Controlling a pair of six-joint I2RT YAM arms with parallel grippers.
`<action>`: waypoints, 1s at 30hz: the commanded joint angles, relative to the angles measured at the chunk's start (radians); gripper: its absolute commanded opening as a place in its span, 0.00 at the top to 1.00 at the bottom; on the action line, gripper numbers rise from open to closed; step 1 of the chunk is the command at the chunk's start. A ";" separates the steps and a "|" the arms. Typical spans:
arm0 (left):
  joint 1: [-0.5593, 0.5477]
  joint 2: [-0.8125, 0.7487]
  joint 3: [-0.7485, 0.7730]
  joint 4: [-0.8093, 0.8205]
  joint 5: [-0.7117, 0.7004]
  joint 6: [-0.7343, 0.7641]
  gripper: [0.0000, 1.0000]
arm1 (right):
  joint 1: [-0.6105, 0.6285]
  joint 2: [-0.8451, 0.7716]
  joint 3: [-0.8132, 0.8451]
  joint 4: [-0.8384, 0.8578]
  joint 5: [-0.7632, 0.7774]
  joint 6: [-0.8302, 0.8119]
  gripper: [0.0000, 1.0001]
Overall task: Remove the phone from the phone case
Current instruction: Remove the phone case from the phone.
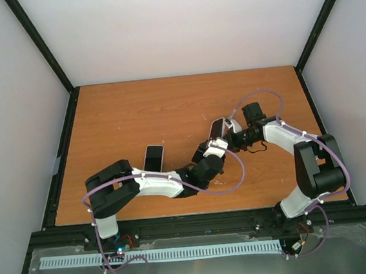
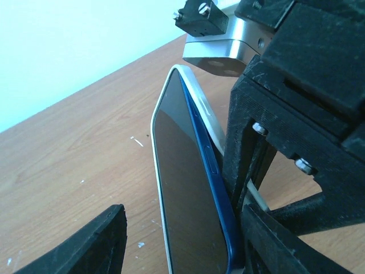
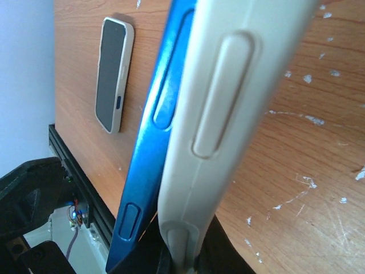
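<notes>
The phone [image 3: 149,171], half-peeled from its case [image 3: 228,114], is held edge-up over the table [image 1: 135,115]. There the right gripper [image 1: 230,137] pinches the case, while the left gripper [image 1: 205,154] straddles the phone, spread. Judged stiff, slick, breakable: grasp its bared blue edges.

Counting two grippers — left gripper [image 1: 205,150] and right gripper [image 1: 229,135] — plus one blue phone [image 2: 188,194], one white case [image 3: 228,114], one second cased handset [image 3: 114,74], one table [image 1: 135,109].

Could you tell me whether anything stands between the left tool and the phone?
Nothing visible does. The open left tool straddles the phone, with a bare gap on the screen side. The right tool holds the case.
</notes>
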 commanded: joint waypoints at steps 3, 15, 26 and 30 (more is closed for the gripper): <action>-0.019 0.039 -0.117 -0.040 -0.048 0.121 0.43 | 0.026 -0.079 0.012 0.046 -0.306 0.007 0.97; -0.022 0.050 -0.234 0.278 -0.168 0.440 0.42 | 0.029 -0.095 -0.012 0.056 -0.374 0.003 0.97; -0.013 0.027 -0.326 0.758 -0.250 0.882 0.50 | 0.032 -0.097 -0.022 -0.029 -0.291 -0.098 0.97; -0.010 -0.048 -0.355 0.793 -0.235 0.949 0.51 | 0.033 -0.056 -0.003 -0.066 -0.295 -0.135 0.97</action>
